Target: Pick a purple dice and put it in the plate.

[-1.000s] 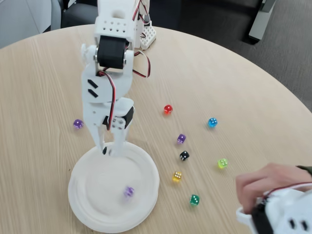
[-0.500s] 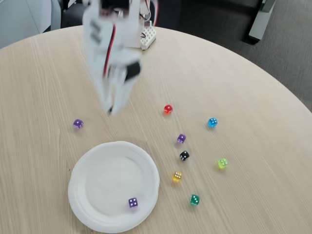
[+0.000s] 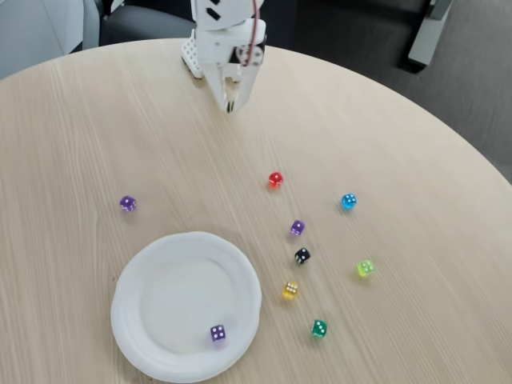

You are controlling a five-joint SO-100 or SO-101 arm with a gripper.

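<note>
The purple dice (image 3: 218,333) lies inside the plate (image 3: 144,276), near its lower right rim, well apart from your gripper (image 3: 230,106), which hangs at the table's far edge with its fingers nearly together and nothing between them. Left of the plate you have a second purple dice (image 3: 127,203); to the right sit a red dice (image 3: 275,179), a third purple dice (image 3: 297,227) and a blue dice (image 3: 348,201).

I seem to work in an office or meeting room: beneath my jaws spreads a round, pale wood-grain table (image 3: 384,144), behind me lies dark grey carpet (image 3: 472,48), and a grey furniture leg (image 3: 424,36) stands off right.
</note>
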